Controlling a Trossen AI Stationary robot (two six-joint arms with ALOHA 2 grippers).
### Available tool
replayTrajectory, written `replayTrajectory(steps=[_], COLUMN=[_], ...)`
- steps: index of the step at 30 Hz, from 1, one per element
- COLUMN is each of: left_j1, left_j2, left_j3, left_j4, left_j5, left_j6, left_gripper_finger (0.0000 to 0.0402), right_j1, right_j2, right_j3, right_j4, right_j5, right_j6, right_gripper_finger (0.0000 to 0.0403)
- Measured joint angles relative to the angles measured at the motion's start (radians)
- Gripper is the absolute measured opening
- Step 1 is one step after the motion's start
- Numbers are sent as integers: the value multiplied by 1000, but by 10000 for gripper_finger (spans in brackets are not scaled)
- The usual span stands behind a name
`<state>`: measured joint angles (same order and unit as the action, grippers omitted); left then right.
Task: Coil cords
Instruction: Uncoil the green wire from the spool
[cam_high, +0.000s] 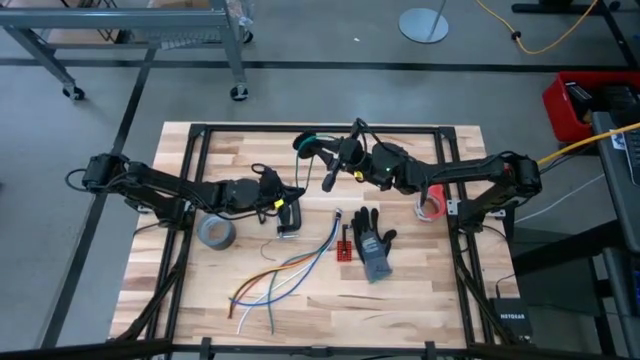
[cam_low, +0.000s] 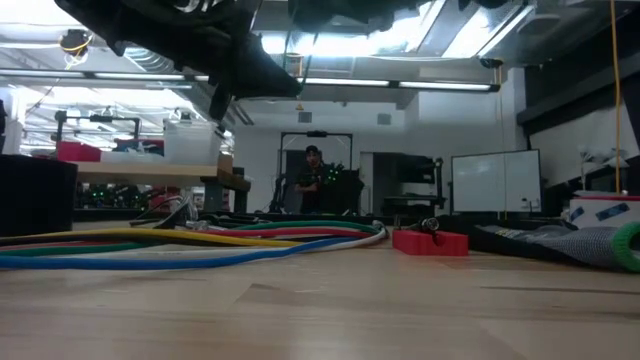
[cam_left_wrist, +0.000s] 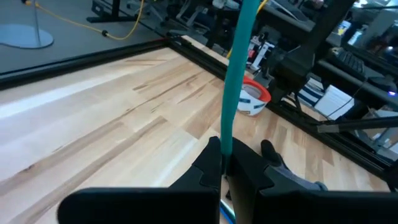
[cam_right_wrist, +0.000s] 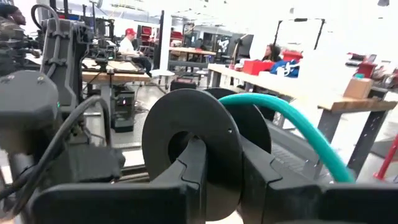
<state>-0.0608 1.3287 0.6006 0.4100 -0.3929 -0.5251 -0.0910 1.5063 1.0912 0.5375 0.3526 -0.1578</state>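
A black spool of two flat discs with a hole in its middle is in my right gripper (cam_right_wrist: 221, 180), raised above the table's far middle (cam_high: 306, 143). A teal cord (cam_right_wrist: 292, 127) leaves it from behind. The same teal cord (cam_left_wrist: 235, 74) rises steeply out of my left gripper (cam_left_wrist: 224, 167), which is shut on it above the table's middle (cam_high: 287, 207). My left gripper pinches the teal cord (cam_left_wrist: 226, 144) between its two fingertips. The cord runs straight and taut up and away from the fingers, clear of the table. My right gripper has the black spool's lower rim (cam_right_wrist: 221, 196) between its two fingers; one finger (cam_right_wrist: 189, 171) lies over its face below the hole. The spool stands on edge, lifted clear.
A grey tape roll (cam_high: 216, 232) lies below the left arm. Loose orange, blue and white wires (cam_high: 285, 272) lie at the near middle, beside a small red block (cam_high: 345, 247) and a dark glove (cam_high: 375, 243). A red-white roll (cam_high: 432, 203) sits at the right. Black frame rails (cam_high: 195, 170) border the table.
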Motion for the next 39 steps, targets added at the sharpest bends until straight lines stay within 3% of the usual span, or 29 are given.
replayTrajectory(steps=[6,14,19,23,33,39], left_j1=[1,-2,2,2,18,55], left_j2=[1,4,10,4,-7,-70], left_j3=[0,-7,-10,-5,-5,-5], left_j4=[1,-77,-173,-126,50,47], left_j5=[0,24,16,12,8,7], left_j6=[0,56,15,9,114,159], left_gripper_finger=[12,62,113,137,128,128], right_j1=[0,-5,-2,-2,-1,-1], right_j2=[0,-11,-13,-12,-11,-11], right_j3=[46,72,106,115,113,112], right_j4=[-1,86,0,-72,-340,-478], right_j5=[12,59,55,55,47,7], right_j6=[-31,-99,-113,-113,-104,-71], right_gripper_finger=[57,57,57,57,57,57])
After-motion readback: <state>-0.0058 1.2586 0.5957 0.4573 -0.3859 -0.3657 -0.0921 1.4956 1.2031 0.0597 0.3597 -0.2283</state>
